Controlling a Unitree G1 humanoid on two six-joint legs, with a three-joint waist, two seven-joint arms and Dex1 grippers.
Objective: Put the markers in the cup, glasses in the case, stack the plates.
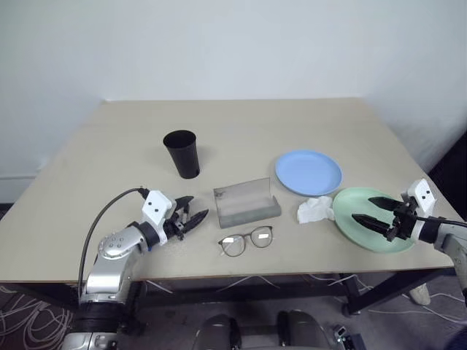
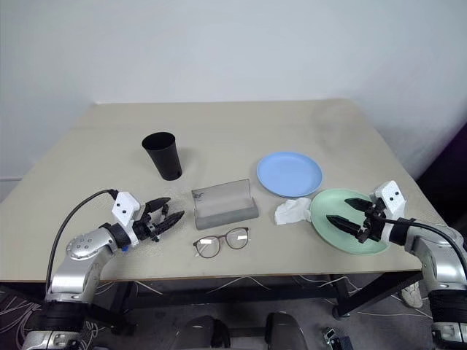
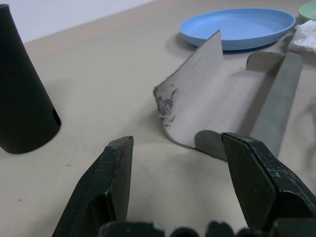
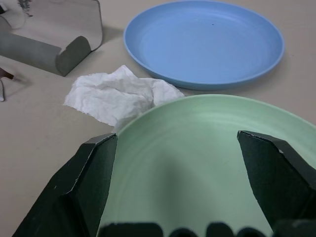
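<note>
Mint green plate (image 1: 368,219) under spread, empty right tool (image 1: 373,211), left tool (image 1: 192,211) released

This looks like a test room or lab, not a home. A plain tan table (image 1: 241,124) stands against a bare white wall (image 1: 233,44). Loose white cables (image 1: 29,328) lie in a tangle on the dark floor under it. Just a few small things sit spread out on the table, beyond the fingers (image 3: 111,187), like a set-up for practice.
</note>
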